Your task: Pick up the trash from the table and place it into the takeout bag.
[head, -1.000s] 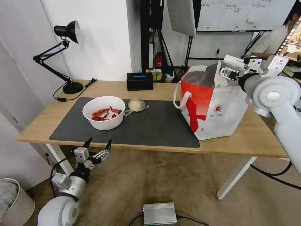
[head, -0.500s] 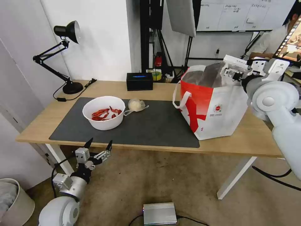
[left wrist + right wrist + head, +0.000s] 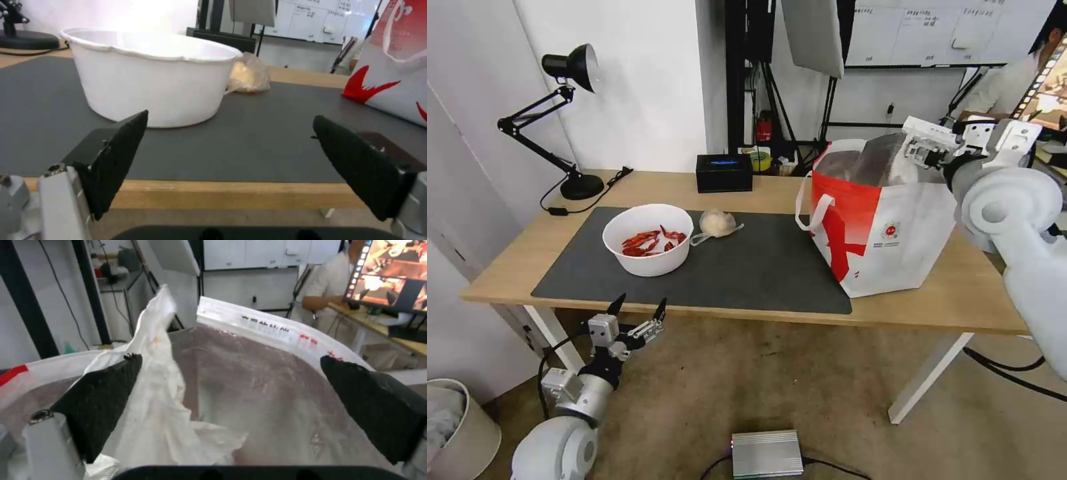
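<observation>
On the dark mat [image 3: 760, 267] of the table [image 3: 960, 300] stands a white bowl [image 3: 647, 239] of red shells, with a small clear bag [image 3: 717, 223] of whitish stuff right beside it. The takeout bag [image 3: 887, 233] stands upright at the table's right end. My right gripper [image 3: 924, 152] hovers open over its mouth; in the right wrist view it [image 3: 229, 358] holds nothing, and a crumpled white tissue [image 3: 164, 413] rests against the foil lining [image 3: 276, 400]. My left gripper [image 3: 637, 315] hangs open just above the height of the table's front edge, facing the bowl [image 3: 151, 76] from just off the edge [image 3: 222, 195].
A black desk lamp [image 3: 570, 120] stands at the table's back left and a black box [image 3: 724, 172] at the back middle. Tripod stands rise behind the table. On the floor are a silver box [image 3: 767, 453] and a white bin [image 3: 454, 427].
My right gripper has drifted a little to the right over the takeout bag's opening. The left gripper and the things on the mat have stayed put.
</observation>
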